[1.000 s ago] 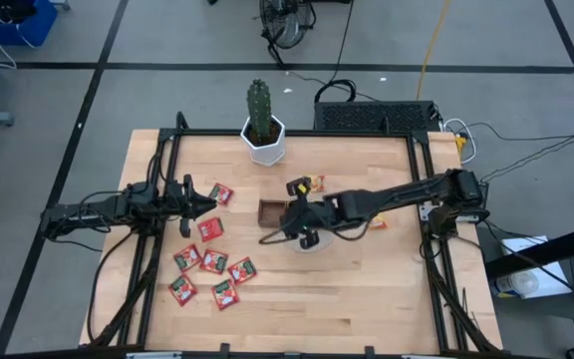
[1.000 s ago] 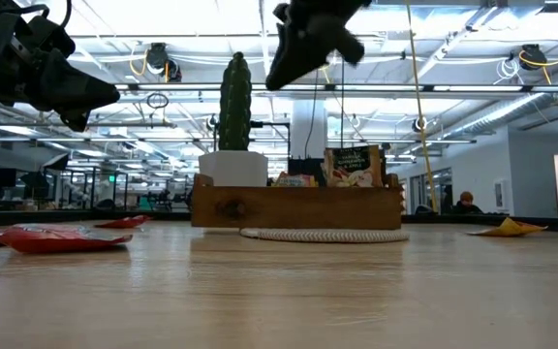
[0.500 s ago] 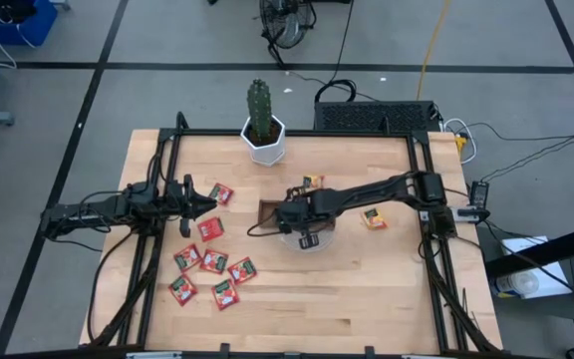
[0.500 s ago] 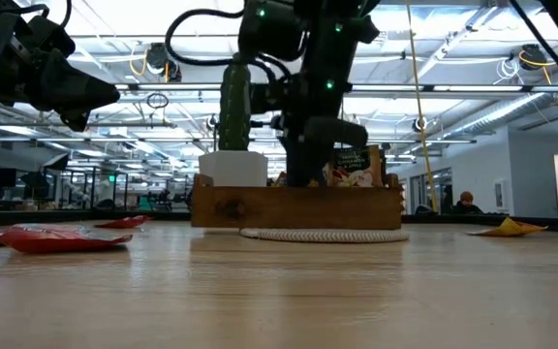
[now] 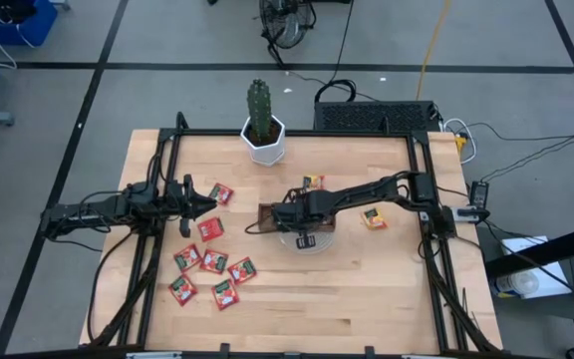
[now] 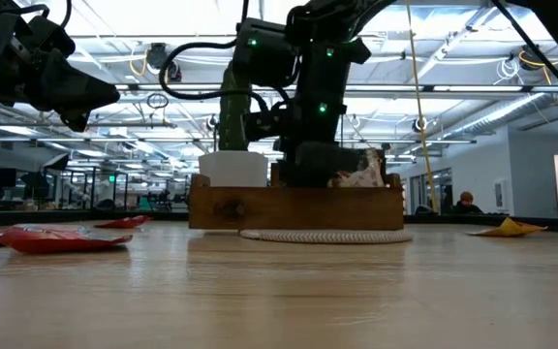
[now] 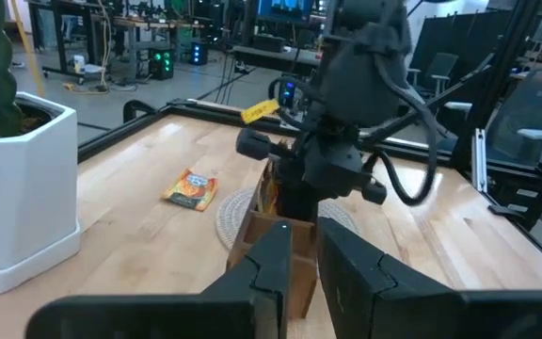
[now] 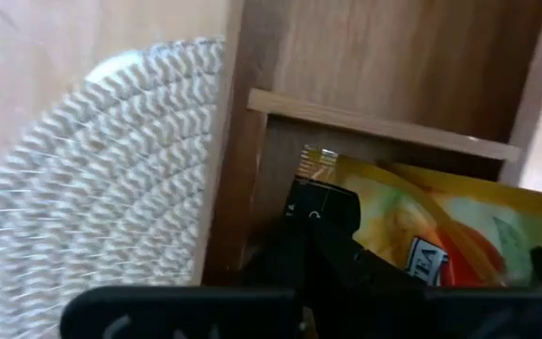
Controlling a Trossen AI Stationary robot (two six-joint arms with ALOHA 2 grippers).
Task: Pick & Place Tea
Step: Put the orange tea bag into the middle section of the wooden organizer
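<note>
The left claw (image 5: 207, 202) hangs over the left part of the surface (image 5: 367, 289) exactly where it was a second ago, its fingers narrow with nothing visible between them. Below and beside it lie the red sachets (image 5: 210, 261), scattered flat on the wood and unmoved. Behind them the cactus (image 5: 259, 108) stands upright in its white pot (image 5: 265, 143) at the far edge.

The change is at the middle. A second ago the right claw (image 5: 279, 213) was raised above the wooden tray (image 5: 267, 213); now it has dropped into the tray, which sits on a woven mat (image 5: 312, 239). In the right wrist view its fingers are pinched together on an orange-yellow sachet (image 8: 412, 240) inside a tray compartment. Further right, another orange sachet (image 5: 373, 217) lies flat on the surface, well apart from the tray.
</note>
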